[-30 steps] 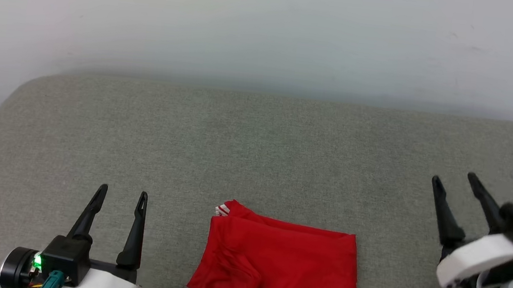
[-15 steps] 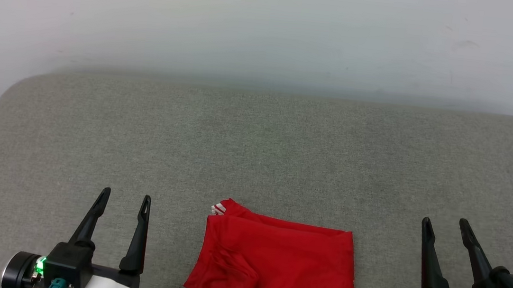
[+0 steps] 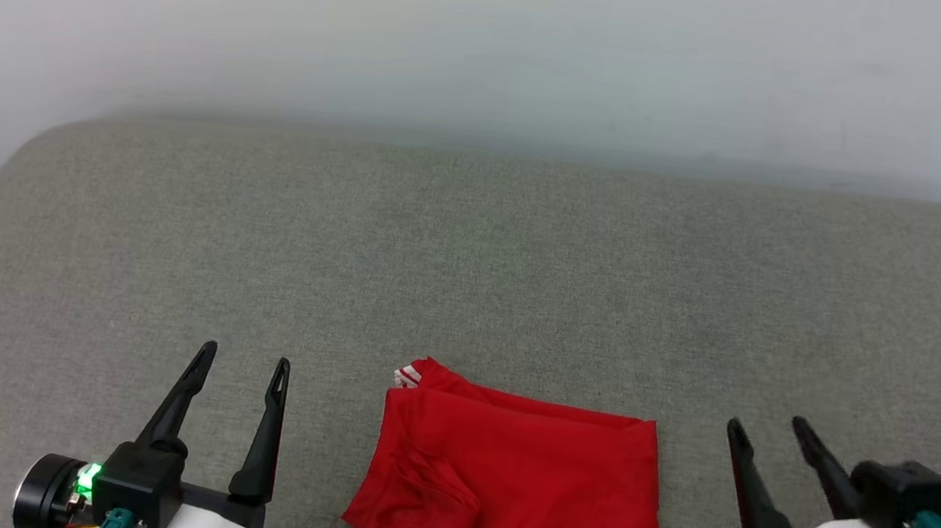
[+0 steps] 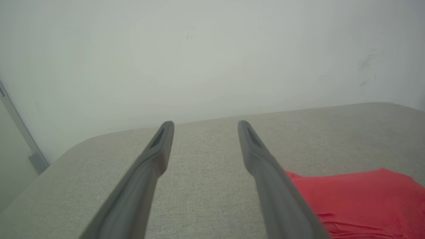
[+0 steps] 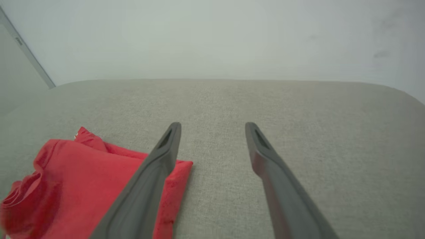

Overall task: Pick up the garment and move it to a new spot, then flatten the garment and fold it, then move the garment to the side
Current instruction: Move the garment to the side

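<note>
Centrally, at the near edge of the grey fabric worktop (image 3: 471,255), lies the folded red garment (image 3: 518,479). Both pairs of dark fingers are spread wide and empty — left fingers (image 3: 268,426) beside its left, right fingers (image 3: 748,477) beside its right — neither touching the cloth.

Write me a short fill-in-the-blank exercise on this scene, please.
The garment on the grey pad is mostly ____ in colour.
It lies to the ____ of the left gripper.
The fingers of the left gripper and the right gripper are ____, holding nothing.
Missing words: red; right; open.
</note>
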